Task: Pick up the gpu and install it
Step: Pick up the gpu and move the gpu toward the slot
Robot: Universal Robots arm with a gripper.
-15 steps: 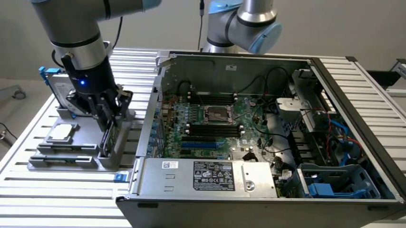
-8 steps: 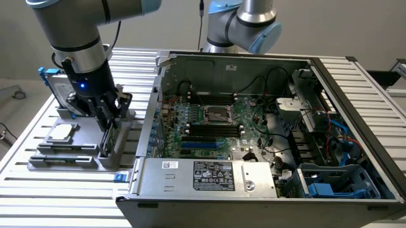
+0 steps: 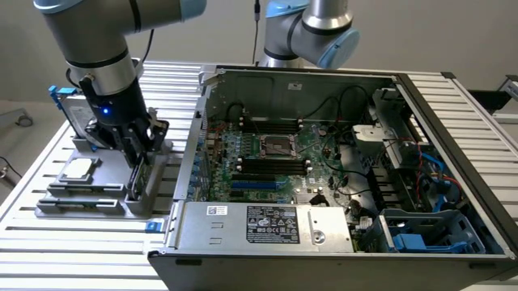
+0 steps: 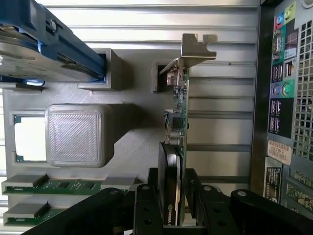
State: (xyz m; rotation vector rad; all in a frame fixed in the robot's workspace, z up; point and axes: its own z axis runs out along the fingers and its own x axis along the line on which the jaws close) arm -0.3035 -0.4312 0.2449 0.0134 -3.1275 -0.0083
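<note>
The end effector is hanging over the grey holder on the slatted worktop, to the exterior view's left of the open computer case. Its fingers are standing spread, one on each side of the gpu, and as far as the wrist view is showing they are not pinching it. The gpu is standing on edge in a slot of the holder (silver bracket at the end away from the fingers), so its flat faces are offering themselves to the fingers. The hard drive and processor are sitting in neighbouring pockets, apart from the card.
</note>
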